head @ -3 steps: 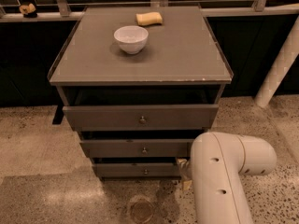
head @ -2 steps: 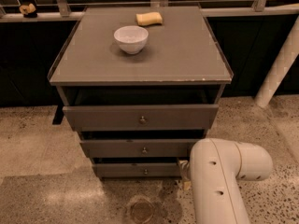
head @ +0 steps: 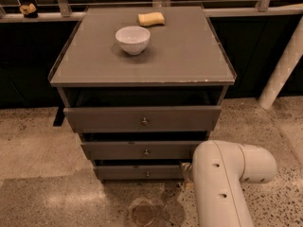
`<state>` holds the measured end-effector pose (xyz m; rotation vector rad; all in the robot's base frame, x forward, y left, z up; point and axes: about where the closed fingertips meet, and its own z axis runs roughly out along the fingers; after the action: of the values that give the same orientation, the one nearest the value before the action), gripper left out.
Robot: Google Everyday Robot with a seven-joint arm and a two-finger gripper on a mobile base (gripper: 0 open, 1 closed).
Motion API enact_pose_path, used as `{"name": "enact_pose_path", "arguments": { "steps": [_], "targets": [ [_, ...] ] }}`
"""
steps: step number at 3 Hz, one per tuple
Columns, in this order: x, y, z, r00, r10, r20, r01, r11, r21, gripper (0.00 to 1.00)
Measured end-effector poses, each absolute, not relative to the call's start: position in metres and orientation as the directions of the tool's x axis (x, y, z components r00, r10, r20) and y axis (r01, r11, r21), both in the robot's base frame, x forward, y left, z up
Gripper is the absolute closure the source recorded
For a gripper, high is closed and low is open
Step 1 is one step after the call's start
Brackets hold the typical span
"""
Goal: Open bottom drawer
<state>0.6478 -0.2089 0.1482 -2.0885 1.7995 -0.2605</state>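
My gripper (head: 185, 173) sits at the right edge of the bottom drawer (head: 137, 173), hidden behind my white arm (head: 222, 183); open or closed, I cannot tell.

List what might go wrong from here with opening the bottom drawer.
1. The gripper, mostly hidden behind the white arm, sits at the right end of the bottom drawer, off its small knob; it may miss it.
2. The middle drawer lies close above; the arm could catch it.

No readable text, no labels, numbers or signs anywhere
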Motion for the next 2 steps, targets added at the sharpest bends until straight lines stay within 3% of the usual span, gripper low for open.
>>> {"name": "enact_pose_path", "arguments": {
  "steps": [2],
  "targets": [
    [0.6478, -0.2089, 0.1482, 0.167, -0.981, -0.1, -0.912, -0.116, -0.393, 0.64]
  ]
}}
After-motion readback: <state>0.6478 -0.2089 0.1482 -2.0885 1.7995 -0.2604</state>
